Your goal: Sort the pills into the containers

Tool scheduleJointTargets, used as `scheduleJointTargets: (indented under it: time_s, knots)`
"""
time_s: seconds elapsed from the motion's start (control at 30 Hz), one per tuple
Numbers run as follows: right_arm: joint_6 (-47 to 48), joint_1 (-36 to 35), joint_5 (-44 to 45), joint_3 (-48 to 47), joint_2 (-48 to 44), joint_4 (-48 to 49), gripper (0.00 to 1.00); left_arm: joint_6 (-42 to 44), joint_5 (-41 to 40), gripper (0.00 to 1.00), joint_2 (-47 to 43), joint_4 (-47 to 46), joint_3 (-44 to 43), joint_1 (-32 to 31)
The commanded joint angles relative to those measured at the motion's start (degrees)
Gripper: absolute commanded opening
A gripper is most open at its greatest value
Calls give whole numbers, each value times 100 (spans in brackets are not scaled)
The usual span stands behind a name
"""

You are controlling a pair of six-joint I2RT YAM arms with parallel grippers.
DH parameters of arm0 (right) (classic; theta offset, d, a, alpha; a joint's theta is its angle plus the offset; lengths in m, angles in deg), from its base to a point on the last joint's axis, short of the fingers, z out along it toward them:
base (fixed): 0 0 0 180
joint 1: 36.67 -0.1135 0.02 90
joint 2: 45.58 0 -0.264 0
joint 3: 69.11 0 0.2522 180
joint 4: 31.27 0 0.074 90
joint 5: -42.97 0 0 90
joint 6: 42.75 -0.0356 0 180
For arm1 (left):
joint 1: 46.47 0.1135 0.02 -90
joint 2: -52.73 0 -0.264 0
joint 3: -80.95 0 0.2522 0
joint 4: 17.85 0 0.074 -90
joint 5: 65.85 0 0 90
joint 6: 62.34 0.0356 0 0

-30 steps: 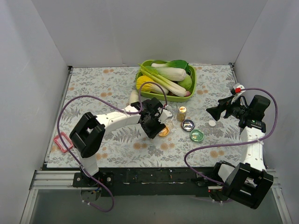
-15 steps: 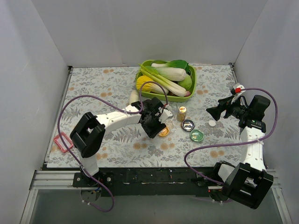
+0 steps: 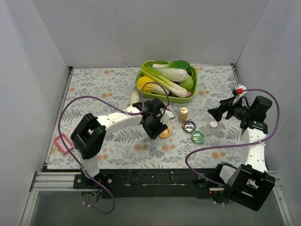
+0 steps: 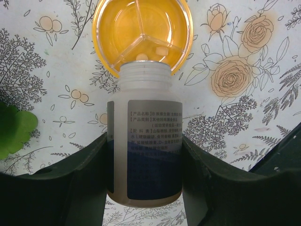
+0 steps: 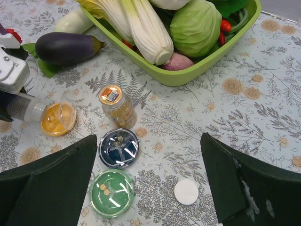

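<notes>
My left gripper (image 4: 143, 174) is shut on a white pill bottle (image 4: 143, 136) with a blue label, tipped with its open mouth over the rim of the orange dish (image 4: 142, 34). Two pale pills (image 4: 161, 50) lie in the dish. From above, the left gripper (image 3: 157, 123) is at the orange dish (image 3: 165, 133). My right gripper (image 5: 148, 188) is open and empty, held above the table. Below it are the dark blue dish (image 5: 118, 148), the green dish (image 5: 111, 192) holding two tan pills, and a white bottle cap (image 5: 186, 191).
A small capped bottle of yellowish pills (image 5: 117, 106) stands behind the blue dish. A lime-green tray (image 3: 183, 98) of vegetables is at the back. An eggplant (image 5: 66, 47) lies left of it. A pink frame (image 3: 61, 142) lies at the table's left edge.
</notes>
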Motion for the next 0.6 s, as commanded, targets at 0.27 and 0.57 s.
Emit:
scheduleJointTargets:
  time_s: [0.27, 0.57]
  knots:
    - [-50, 35, -27, 7, -27, 168, 98, 29, -113, 0, 45, 176, -311, -47]
    - [-50, 44, -36, 16, -10, 159, 98, 38, -140, 0, 71, 185, -346, -56]
